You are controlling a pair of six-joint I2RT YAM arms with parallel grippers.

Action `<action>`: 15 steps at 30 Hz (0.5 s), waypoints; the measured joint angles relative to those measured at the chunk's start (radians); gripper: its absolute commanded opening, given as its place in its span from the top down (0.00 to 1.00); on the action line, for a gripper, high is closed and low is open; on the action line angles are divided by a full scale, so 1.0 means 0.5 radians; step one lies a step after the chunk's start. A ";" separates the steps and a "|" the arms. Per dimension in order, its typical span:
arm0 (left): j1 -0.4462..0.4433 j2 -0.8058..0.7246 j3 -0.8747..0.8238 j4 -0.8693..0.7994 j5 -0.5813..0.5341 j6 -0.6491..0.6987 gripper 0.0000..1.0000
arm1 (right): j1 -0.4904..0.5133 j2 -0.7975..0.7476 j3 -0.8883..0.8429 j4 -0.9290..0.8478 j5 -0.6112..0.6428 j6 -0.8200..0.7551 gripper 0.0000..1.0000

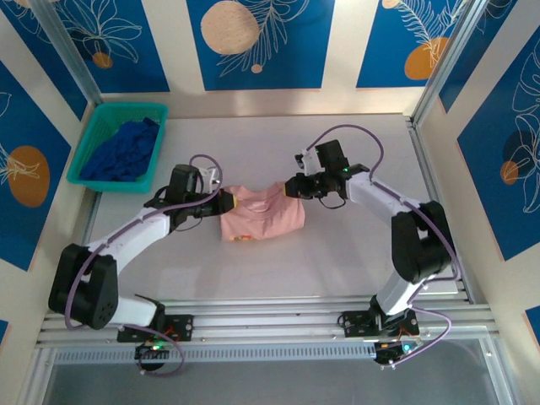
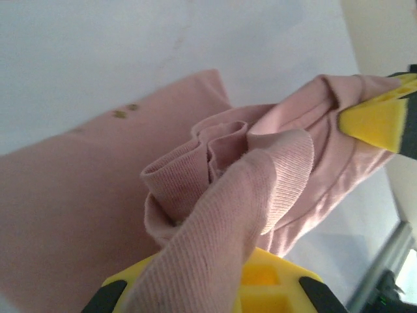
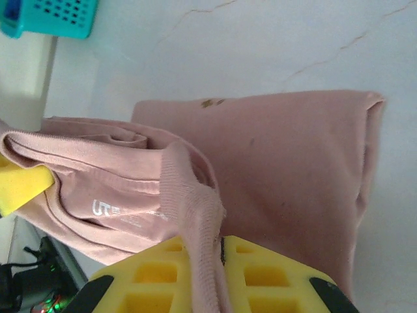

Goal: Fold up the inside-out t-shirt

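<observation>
The dusty-pink t-shirt [image 1: 263, 218] lies bunched in the middle of the table, its upper edge raised between the two arms. My left gripper [image 1: 226, 202] is shut on the left end of that edge. In the left wrist view the ribbed collar of the t-shirt [image 2: 78, 195] runs down between the yellow fingers of the left gripper [image 2: 215, 287]. My right gripper [image 1: 292, 187] is shut on the right end. In the right wrist view a ribbed fold of the t-shirt [image 3: 287, 169] is pinched in the right gripper [image 3: 220, 261]. White label print shows inside the neck.
A teal basket [image 1: 91, 135] with a dark blue garment [image 1: 126, 152] stands at the back left; the basket [image 3: 49, 16] also appears in the right wrist view. Metal rails [image 1: 278, 325] run along the table's near edge, and patterned walls close in both sides.
</observation>
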 measured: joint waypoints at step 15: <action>0.076 0.596 0.014 0.066 -0.295 -0.083 0.84 | 0.007 0.922 0.818 -0.290 0.090 -0.091 0.74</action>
